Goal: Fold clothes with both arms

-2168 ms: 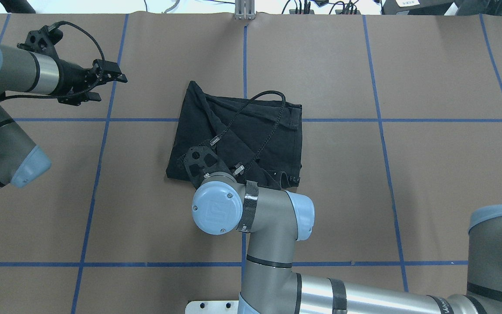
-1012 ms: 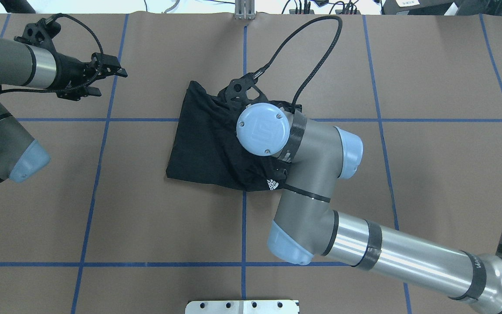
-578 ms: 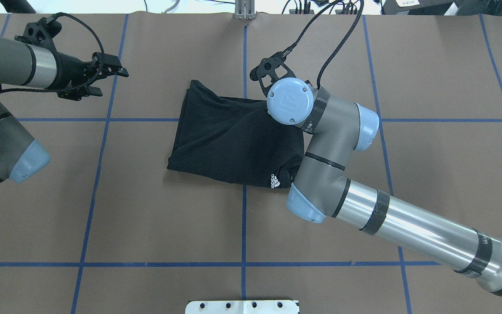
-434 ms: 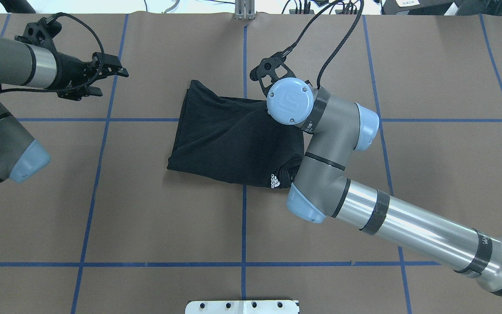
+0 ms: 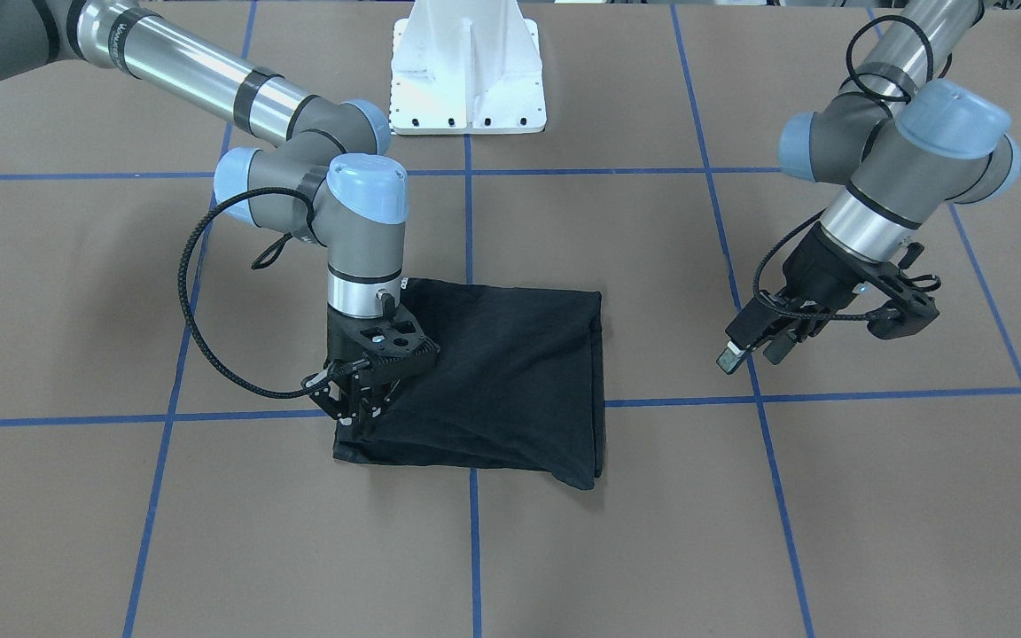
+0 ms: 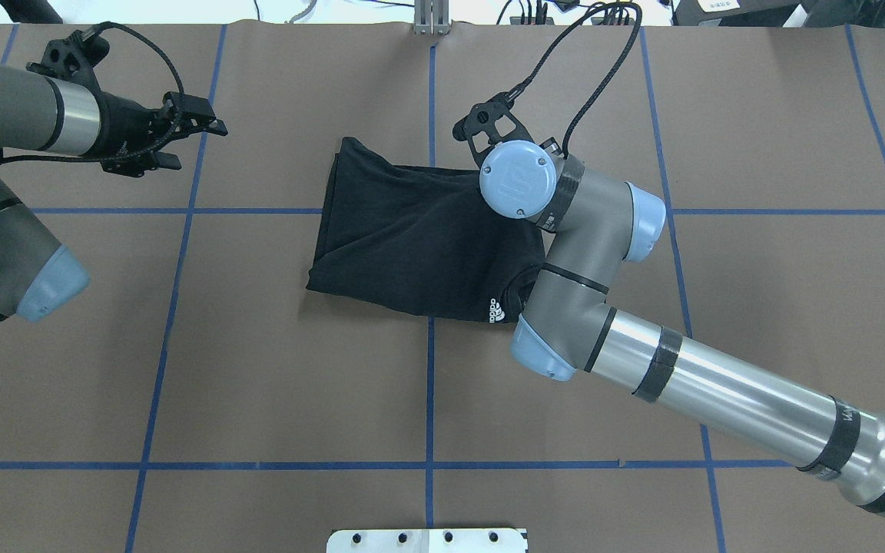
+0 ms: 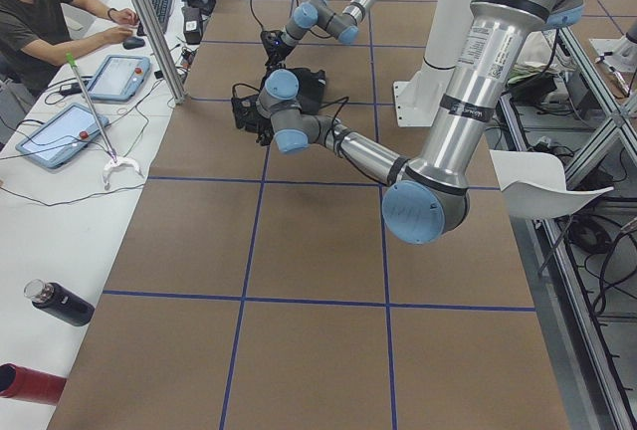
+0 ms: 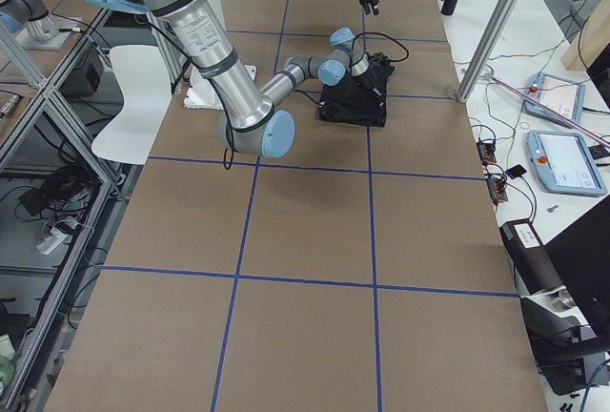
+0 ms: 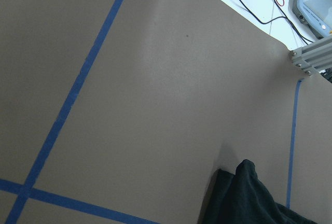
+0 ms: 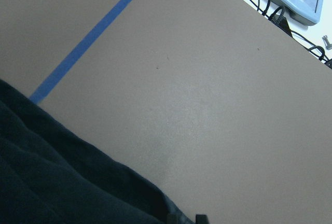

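Note:
The black T-shirt [image 6: 412, 238] lies folded near the table's middle, plain side up, with a small white logo [image 6: 495, 311] at its near right corner. It also shows in the front view as a T-shirt [image 5: 510, 381] in a rough rectangle. My right gripper [image 5: 353, 424] points down and is shut on the shirt's far right corner; in the overhead view the wrist hides it. My left gripper [image 6: 198, 146] hovers open and empty over bare table far to the left of the shirt, and shows again as the gripper on the right in the front view.
Brown paper with blue tape lines [image 6: 430, 384] covers the table. The white pedestal base [image 5: 466, 71] stands at the robot's side. A person [image 7: 40, 12] sits at a side desk with tablets [image 7: 114, 77]; bottles [image 7: 55, 303] lie there too.
My right arm swung from the shirt's near edge to its far right corner, folding the cloth over; lately the shirt slid slightly right. The left arm barely moved.

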